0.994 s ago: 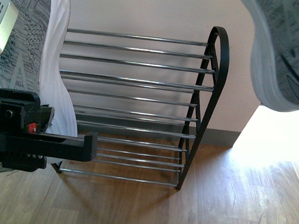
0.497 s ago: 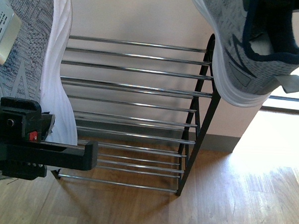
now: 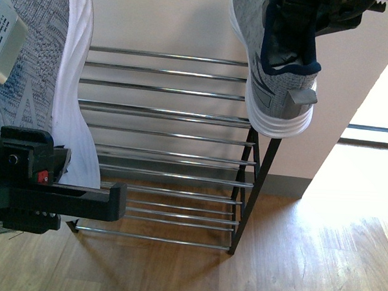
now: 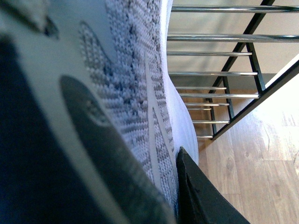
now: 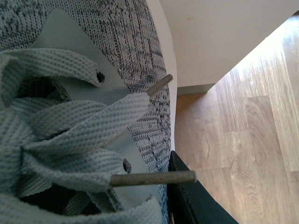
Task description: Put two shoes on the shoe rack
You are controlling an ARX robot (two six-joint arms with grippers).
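Note:
The shoe rack, a black frame with chrome rods, stands against the wall ahead. My left gripper is shut on one grey sneaker, which hangs at the far left in front of the rack's left end, white sole turned towards the rods. In the left wrist view this sneaker fills the picture beside a black finger, with the shoe rack beyond. My right gripper is shut on the other grey sneaker, heel hanging down by the rack's right upper end. Its laces and knit fill the right wrist view.
A wooden floor runs under the rack. Behind it is a beige wall with a grey skirting board. Strong sunlight falls through an opening at the right.
The right sneaker has swung in from the upper right to the rack's right end and now hangs heel down. The left gripper and its sneaker have barely moved.

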